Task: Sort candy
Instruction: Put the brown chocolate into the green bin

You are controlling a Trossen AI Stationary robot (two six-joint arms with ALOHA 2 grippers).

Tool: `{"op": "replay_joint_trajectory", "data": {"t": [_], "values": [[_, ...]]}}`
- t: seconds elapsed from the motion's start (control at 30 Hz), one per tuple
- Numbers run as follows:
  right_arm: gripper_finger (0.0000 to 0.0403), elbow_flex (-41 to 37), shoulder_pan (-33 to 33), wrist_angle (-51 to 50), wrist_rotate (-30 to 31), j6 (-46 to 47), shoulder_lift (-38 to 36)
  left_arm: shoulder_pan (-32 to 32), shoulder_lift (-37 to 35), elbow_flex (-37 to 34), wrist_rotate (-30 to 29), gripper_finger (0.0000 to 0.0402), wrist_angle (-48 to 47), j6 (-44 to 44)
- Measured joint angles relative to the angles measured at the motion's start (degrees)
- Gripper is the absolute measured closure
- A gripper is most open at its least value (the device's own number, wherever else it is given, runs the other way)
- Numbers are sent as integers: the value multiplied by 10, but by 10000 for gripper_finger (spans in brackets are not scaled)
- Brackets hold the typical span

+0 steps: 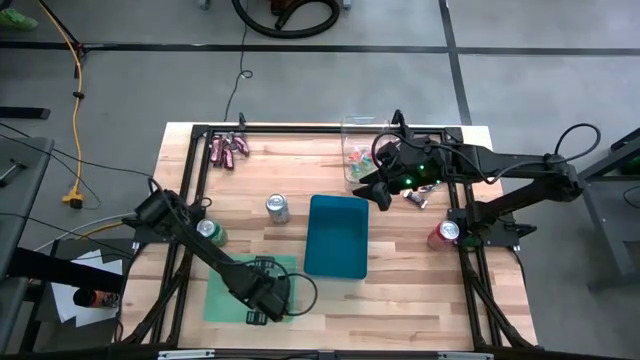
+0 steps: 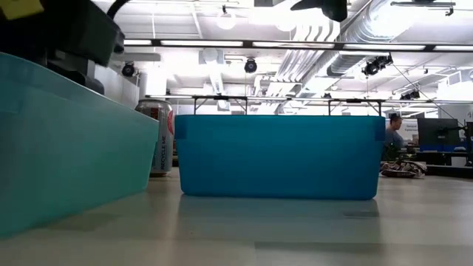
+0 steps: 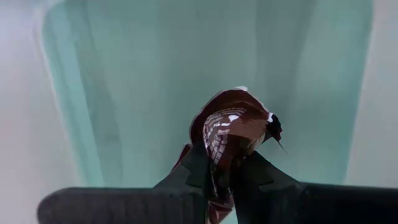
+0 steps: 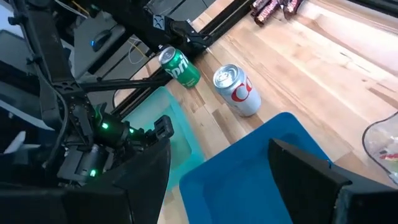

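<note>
My left gripper points down into the light green bin at the table's near left. It is shut on a dark red-brown wrapped candy. More dark red-brown bars lie at the far left of the table. A clear container at the far right holds small bright candies, and a wrapped candy bar lies on the wood beside it. My right gripper hangs open and empty above the table, between the clear container and the blue bin. My left gripper pinches the candy's crinkled wrapper between its two fingers, coming from above and pointing down. Most of the candy sticks out past the fingertips, over the inside of the green bin. I cannot tell whether it touches the bin's floor.
A silver can and a green can stand left of the blue bin, and a red can stands by the right arm's base. Black frame rails run along the table's edges. Bare wood lies near the front edge on the right.
</note>
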Motion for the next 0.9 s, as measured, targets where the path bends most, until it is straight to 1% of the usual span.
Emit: {"op": "replay_joint_trajectory", "data": {"t": [0.2, 0.3, 0.4, 0.6, 0.73, 0.83, 0.9], "values": [[139, 0, 0, -2, 0, -20, 0, 8, 5, 1, 5, 379, 1, 2], [139, 0, 0, -2, 0, -29, 0, 14, -1, -2, 7, 367, 0, 3], [139, 0, 0, -2, 0, -29, 0, 22, -8, -2, 11, 334, -1, 4], [139, 0, 0, -2, 0, -29, 0, 26, -24, -2, 28, 241, -4, 4], [139, 0, 0, -2, 0, -29, 0, 30, -37, -2, 65, 184, -6, 4], [139, 0, 0, -2, 0, -30, 0, 34, -57, -2, 95, 154, -19, 4], [139, 0, 0, -2, 0, -34, 0, 38, -77, -2, 99, 142, -41, 5]]}}
